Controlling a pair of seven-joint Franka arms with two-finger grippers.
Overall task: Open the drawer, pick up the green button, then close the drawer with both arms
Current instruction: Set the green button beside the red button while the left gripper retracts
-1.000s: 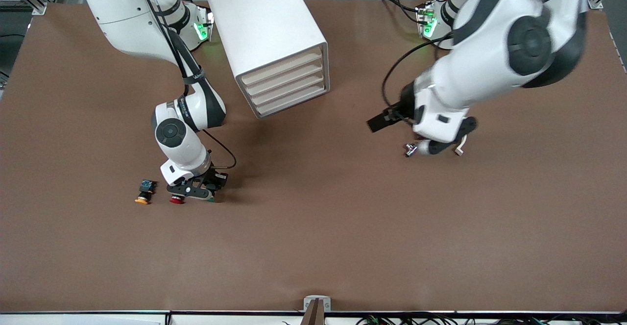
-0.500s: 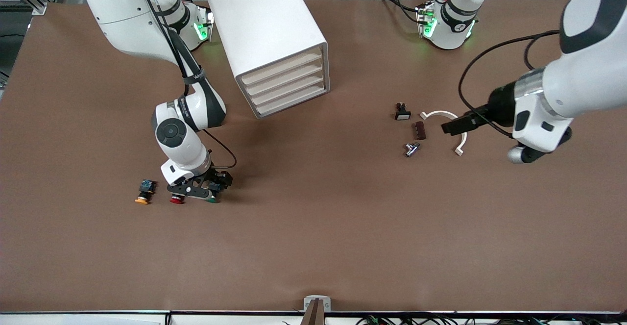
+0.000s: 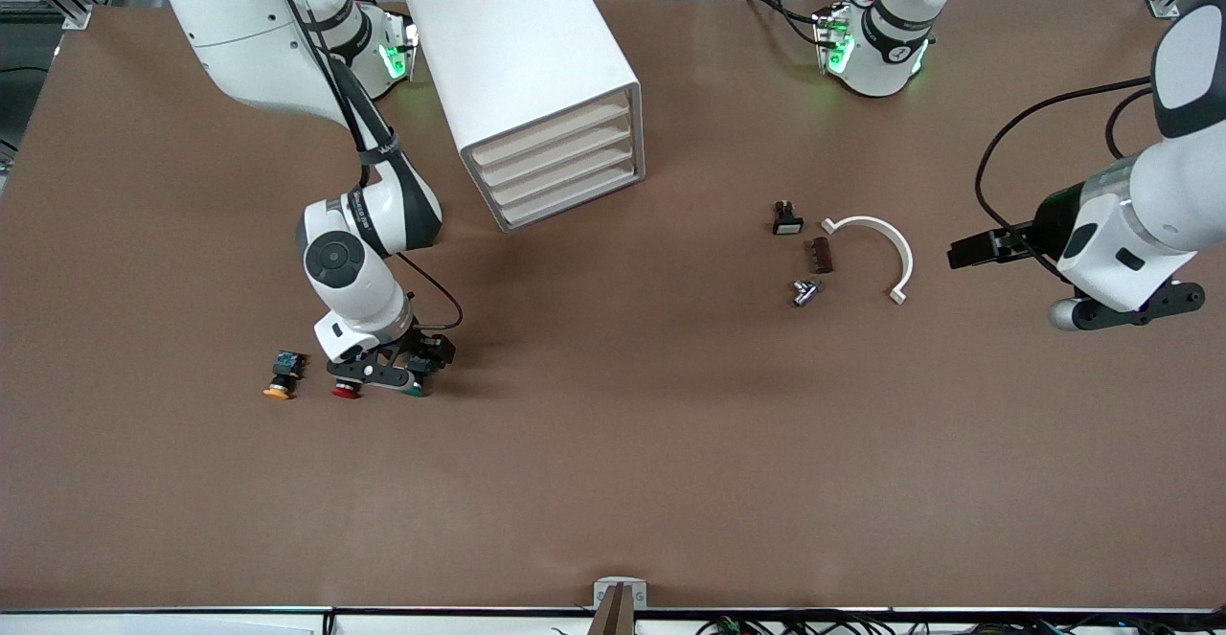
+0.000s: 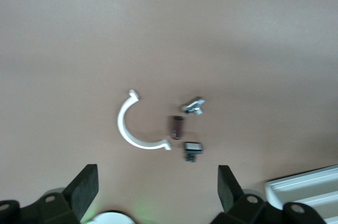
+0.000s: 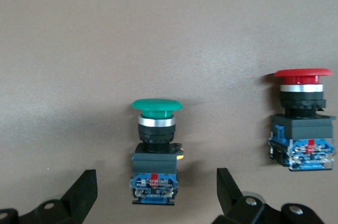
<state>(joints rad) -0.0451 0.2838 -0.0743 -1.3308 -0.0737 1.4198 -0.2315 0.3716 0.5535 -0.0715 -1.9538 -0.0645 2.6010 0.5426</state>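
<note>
The white cabinet (image 3: 517, 41) stands near the right arm's base; its four drawers (image 3: 560, 161) are all shut. The green button (image 3: 415, 390) lies on the table, cap toward the front camera, beside a red-capped button (image 3: 345, 390). My right gripper (image 3: 388, 374) is low over the green button and open. In the right wrist view its fingers (image 5: 84, 192) flank the blue rear part of the green button (image 5: 156, 150), apart from it. My left gripper (image 3: 969, 251) is open and empty in the air toward the left arm's end of the table.
An orange-capped button (image 3: 278, 388) lies beside the red one (image 5: 302, 123). A white C-shaped clamp (image 3: 886, 242), a brown piece (image 3: 822, 255), a metal part (image 3: 803, 291) and a black switch (image 3: 786, 219) lie between cabinet and left gripper. A drawer corner (image 4: 306, 189) shows in the left wrist view.
The left arm has swung away toward its end of the table, uncovering the clamp and small parts. The right gripper has hardly moved over the green button.
</note>
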